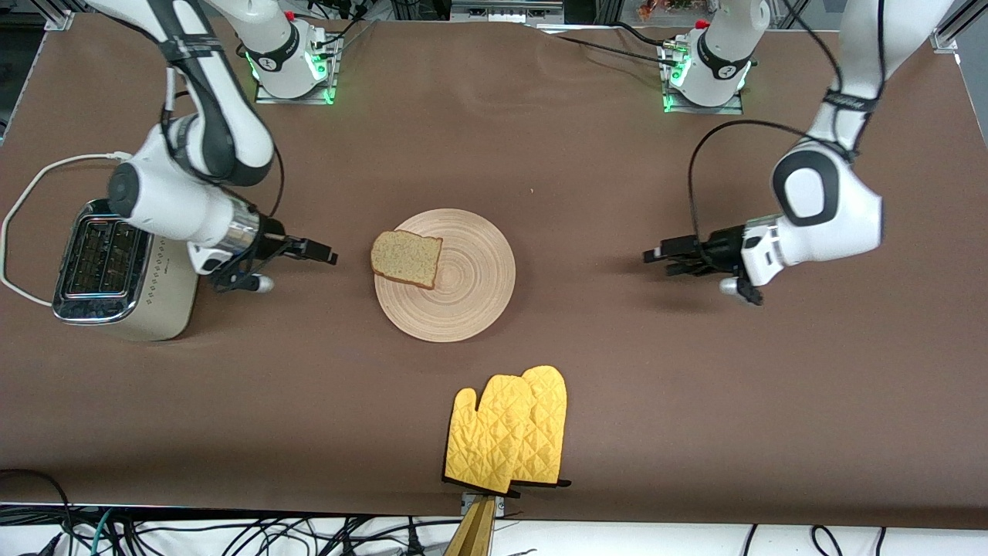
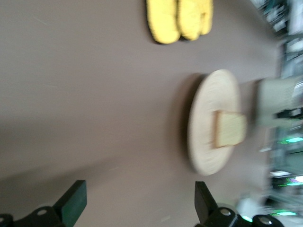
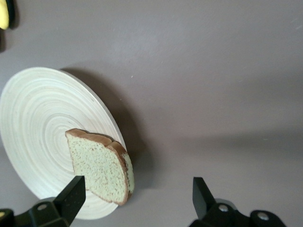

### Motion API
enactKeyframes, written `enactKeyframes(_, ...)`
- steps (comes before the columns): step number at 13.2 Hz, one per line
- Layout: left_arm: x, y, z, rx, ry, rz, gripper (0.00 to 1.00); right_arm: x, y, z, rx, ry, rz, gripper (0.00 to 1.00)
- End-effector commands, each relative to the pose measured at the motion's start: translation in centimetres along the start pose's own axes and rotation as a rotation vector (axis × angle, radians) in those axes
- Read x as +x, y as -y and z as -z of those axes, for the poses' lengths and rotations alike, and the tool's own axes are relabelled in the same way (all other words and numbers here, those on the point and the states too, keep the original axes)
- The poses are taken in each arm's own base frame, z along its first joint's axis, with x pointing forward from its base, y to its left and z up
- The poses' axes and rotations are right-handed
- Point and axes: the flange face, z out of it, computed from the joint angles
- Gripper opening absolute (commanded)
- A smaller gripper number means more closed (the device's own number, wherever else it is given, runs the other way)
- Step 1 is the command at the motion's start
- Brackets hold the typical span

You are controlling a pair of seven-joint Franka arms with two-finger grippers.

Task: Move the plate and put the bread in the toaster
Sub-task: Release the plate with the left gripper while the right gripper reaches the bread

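Bread (image 1: 407, 259) overhangs your plate (image 1: 455, 278) toward the toaster (image 1: 116, 272), so the released right gripper (image 1: 324, 253) reaches easily while the left gripper (image 1: 656, 259) moves, released.

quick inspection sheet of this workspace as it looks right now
surface: brown table cover, flat.
job's things: bread lies on the plate, overhanging its rim toward the toaster at the right arm's end.
clutter: yellow oven mitts, nearer the camera than the plate.
grippers: right gripper open, between toaster and plate; left gripper open, holding nothing.
cables: white toaster cord; black cables by the bases.
surroundings: loose wires off the table edge.
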Motion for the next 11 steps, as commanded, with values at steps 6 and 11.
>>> enactKeyframes(6, 1.7, -7.9, 17.2, 0.537, 0.200, -0.096, 1.00, -4.9, 2.0, -7.4, 0.023, -0.059, -0.018, 0.90)
enactKeyframes(11, -1.0, -13.1, 24.1, 0.794, 0.222, -0.036, 1.00, -5.4, 2.3, -9.4, 0.018, -0.045, -0.011, 0.26)
